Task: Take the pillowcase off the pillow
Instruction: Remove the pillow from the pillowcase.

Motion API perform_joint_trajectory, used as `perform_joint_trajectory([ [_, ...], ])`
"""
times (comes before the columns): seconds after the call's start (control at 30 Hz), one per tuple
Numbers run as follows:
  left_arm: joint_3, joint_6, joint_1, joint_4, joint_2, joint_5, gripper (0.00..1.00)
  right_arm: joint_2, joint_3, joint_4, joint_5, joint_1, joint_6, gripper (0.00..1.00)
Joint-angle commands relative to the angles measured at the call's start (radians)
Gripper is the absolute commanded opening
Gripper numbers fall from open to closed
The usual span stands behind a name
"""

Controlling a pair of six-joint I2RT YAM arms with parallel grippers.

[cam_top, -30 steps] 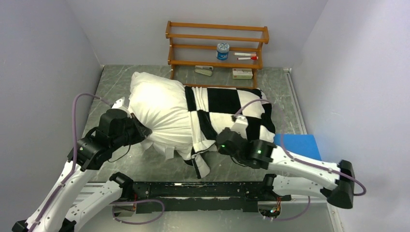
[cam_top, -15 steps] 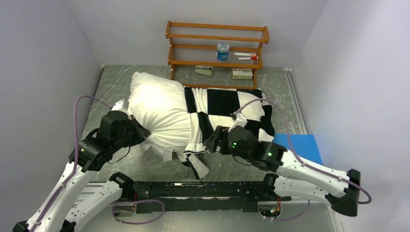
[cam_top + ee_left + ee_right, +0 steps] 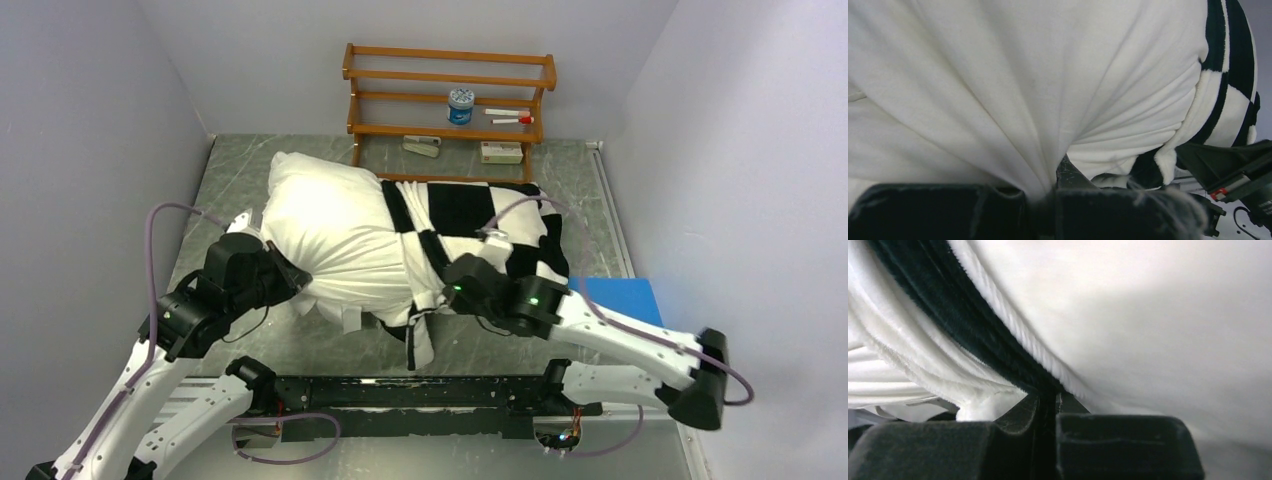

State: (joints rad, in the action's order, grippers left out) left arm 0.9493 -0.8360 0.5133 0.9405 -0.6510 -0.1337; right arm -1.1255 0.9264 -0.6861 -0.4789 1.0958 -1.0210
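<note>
On the left side of the desk [image 3: 240,170], my left gripper [image 3: 289,279] is clenched on a pinch of the pillow [image 3: 330,230], the white fabric gathered into folds that run down between its closed fingers. The pillow lies across the middle of the desk. Its left half is bare, plump and wrinkled, and its right half sits inside the pillowcase [image 3: 470,208], whose black-and-white squares cover it out to the right end. The pillowcase's open edge crosses the pillow about midway and bunches at the near side, where a flap hangs down onto the desk. There my right gripper [image 3: 441,296] is clamped on that near edge, a dark band and ribbed white cloth caught between its fingers. Behind the pillowcase, a wooden rack [image 3: 450,75] stands at the back wall with a small jar [image 3: 460,105] on it. Farthest right, a blue pad [image 3: 628,297] lies flat, partly behind my right arm.
</note>
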Motion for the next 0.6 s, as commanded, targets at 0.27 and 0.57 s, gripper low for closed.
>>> perform_joint_trajectory([
  [0.27, 0.0, 0.001, -0.014, 0.158, 0.087, -0.205, 0.05, 0.404, -0.083, 0.063, 0.063, -0.111, 0.296, 0.29],
  [0.57, -0.074, -0.076, -0.013, 0.2, 0.211, -0.127, 0.05, 0.206, 0.257, 0.147, 0.162, -0.112, 0.596, 0.81],
])
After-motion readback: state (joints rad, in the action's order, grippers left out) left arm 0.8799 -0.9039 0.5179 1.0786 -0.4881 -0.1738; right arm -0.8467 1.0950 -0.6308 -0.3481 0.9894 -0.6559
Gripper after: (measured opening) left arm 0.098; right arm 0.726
